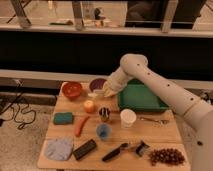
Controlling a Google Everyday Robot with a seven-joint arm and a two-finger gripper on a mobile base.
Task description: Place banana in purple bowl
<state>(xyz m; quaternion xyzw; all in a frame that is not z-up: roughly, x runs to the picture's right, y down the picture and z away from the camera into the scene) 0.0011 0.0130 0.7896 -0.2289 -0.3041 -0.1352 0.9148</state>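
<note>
The purple bowl [97, 84] stands at the back of the wooden table [160, 134], right of the orange-red bowl [72, 90]. My gripper [107, 92] hangs at the purple bowl's front right rim, at the end of the white arm [150, 82] coming in from the right. A small pale yellow piece, the banana [93, 94], shows just left of the gripper at the bowl's front edge. I cannot tell whether it is held or lying on the table.
A green tray [142, 98] sits right of the gripper. In front are a round orange fruit [89, 106], a dark can [104, 114], a white cup [128, 118], a blue cup [103, 131], an orange stick [81, 125], a green sponge [63, 118], a grey cloth [59, 149] and grapes [164, 156].
</note>
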